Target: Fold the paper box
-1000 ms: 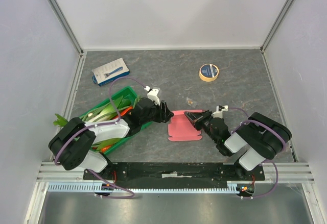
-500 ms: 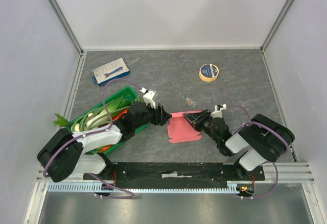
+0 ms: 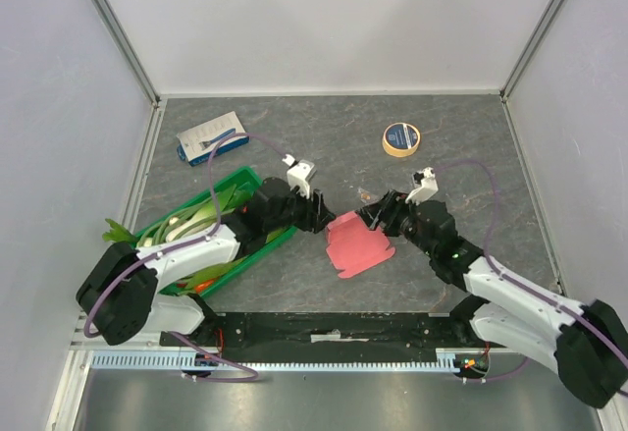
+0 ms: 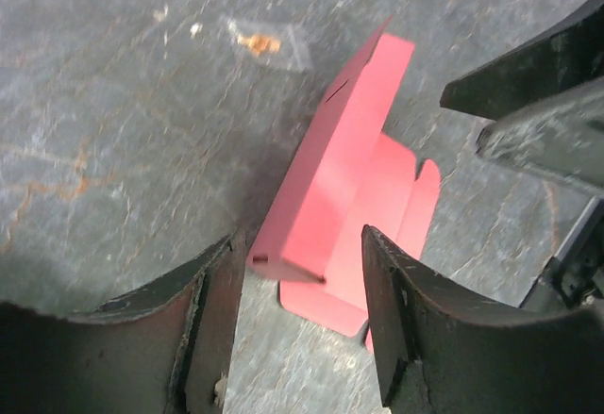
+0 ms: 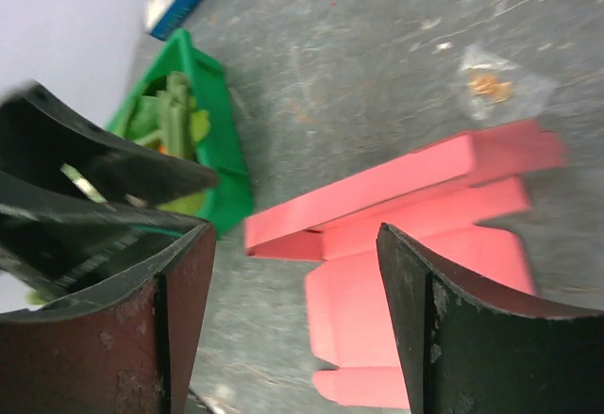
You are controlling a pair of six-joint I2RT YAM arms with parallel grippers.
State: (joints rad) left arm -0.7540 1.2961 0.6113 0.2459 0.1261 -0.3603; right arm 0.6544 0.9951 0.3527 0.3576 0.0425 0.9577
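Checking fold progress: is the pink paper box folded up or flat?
Partly folded: the paper box has one long panel raised in both wrist views; its other flaps lie flat on the table.

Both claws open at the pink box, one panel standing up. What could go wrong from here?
1. Neither the left claw nor the right claw grips the paper box; its raised panel may spring back flat.
2. The claws face each other closely across the box; closing in together could make them collide.
3. A small clear wrapper lies beside the box and might get dragged under the card.
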